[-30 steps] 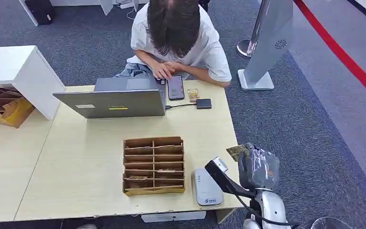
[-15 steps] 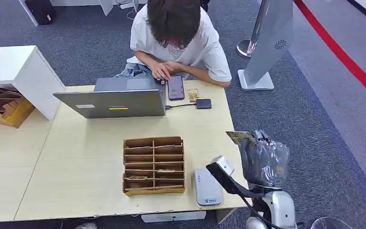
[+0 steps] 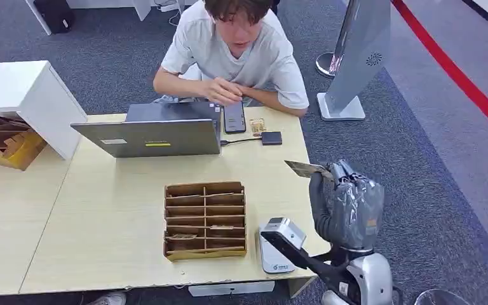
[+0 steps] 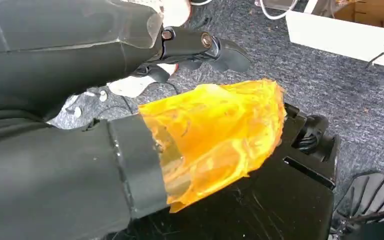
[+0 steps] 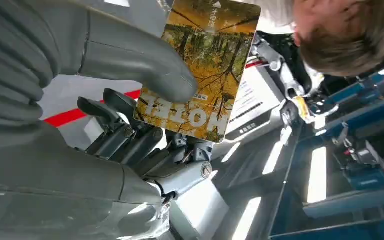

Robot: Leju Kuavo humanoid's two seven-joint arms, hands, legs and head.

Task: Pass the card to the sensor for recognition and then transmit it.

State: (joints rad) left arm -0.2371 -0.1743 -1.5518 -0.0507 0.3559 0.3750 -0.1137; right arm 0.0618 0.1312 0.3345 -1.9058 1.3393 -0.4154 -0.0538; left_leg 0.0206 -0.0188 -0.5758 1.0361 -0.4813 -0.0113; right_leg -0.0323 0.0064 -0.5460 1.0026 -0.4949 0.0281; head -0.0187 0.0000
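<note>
My right hand (image 3: 349, 204) is raised over the table's right edge and pinches a card (image 3: 305, 169) that sticks out level toward the table's middle. In the right wrist view the card (image 5: 205, 70) shows a yellow autumn forest print, with the thick grey thumb (image 5: 145, 65) pressed on its face. The white card sensor (image 3: 271, 257) lies on the table near the front edge, below and nearer than the hand, partly hidden by my wrist. A person (image 3: 235, 44) sits at the far side, facing the table. My left hand (image 4: 190, 42) hangs over the carpet, and its fingers are not clear.
A wooden slotted card holder (image 3: 204, 219) stands left of the sensor. At the far side are an open laptop (image 3: 155, 130), a phone (image 3: 234, 116) and a small black box (image 3: 271, 138). A white cabinet (image 3: 19, 95) stands at the left and a grey kiosk stand (image 3: 356, 57) beyond the table's right corner.
My right hand has risen and moved away from me with the card, up off the sensor's side. The person has lifted their head and raised one hand by the phone.
</note>
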